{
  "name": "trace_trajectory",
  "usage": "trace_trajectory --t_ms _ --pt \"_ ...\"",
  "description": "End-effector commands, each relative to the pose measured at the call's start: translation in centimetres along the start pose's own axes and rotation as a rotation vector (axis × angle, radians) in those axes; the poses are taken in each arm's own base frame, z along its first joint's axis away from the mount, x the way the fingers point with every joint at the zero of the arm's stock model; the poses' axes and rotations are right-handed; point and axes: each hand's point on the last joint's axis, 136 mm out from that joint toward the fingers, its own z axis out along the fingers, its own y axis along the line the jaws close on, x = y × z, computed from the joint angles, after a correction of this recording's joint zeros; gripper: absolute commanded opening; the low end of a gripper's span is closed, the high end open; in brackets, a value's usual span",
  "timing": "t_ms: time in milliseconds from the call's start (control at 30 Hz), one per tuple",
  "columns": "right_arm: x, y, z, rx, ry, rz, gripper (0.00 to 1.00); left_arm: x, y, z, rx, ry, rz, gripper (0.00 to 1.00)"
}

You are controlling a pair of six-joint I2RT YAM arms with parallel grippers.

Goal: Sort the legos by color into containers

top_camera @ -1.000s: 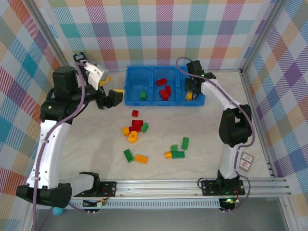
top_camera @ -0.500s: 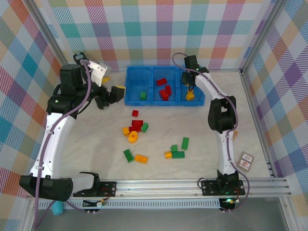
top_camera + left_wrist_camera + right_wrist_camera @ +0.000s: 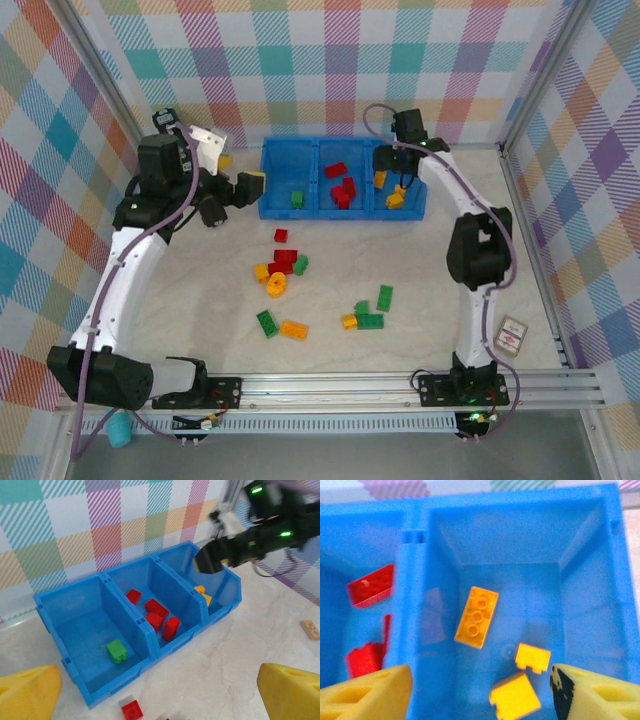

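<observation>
Yellow pads of the right gripper stand spread with nothing between them. It hangs over the rightmost compartment of the blue tray, at the far side of the table. Beneath it we see an orange brick and two yellow bricks lying on that compartment's floor.

The left gripper is also spread wide and empty, hovering just left of the tray. We count one green brick in the left compartment and several red bricks in the middle one, so each colour has its own place.

We judge the sort to be somewhat under half done. The loose bricks, a mix of red, green and yellow-orange, lie scattered near the middle of the table, in front of the tray. There are two groups, one nearer the left arm and one nearer the right. By our count they outnumber those already sorted.
</observation>
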Motion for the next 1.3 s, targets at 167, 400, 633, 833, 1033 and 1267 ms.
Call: trace_trajectory --t_ms 167,400,633,833,1033,1267 --pt "-1.7 3.4 -13.7 -0.218 -0.183 -0.159 0.83 6.9 0.7 6.6 -0.113 0.232 -0.184 1.0" --pt "1.3 1.4 -18.6 -0.162 -0.227 -0.181 0.87 11.2 -0.8 10.6 -0.266 0.384 -0.295 1.0" --pt "2.7 1.2 -22.7 -0.199 -0.283 -0.171 0.91 12.0 -7.5 14.4 0.115 0.418 -0.366 1.0" --pt "4.5 0.0 -25.0 -0.156 -0.282 -0.168 0.94 10.1 -10.8 16.2 0.366 0.341 -0.455 1.0" --pt "5.8 -1.4 -25.9 -0.103 -0.284 -0.159 0.96 7.1 -12.3 16.0 0.351 0.269 -0.387 1.0" --pt "5.6 -1.6 -26.7 -0.096 -0.314 -0.146 0.97 -3.4 -11.0 10.1 0.223 -0.051 -0.382 1.0"
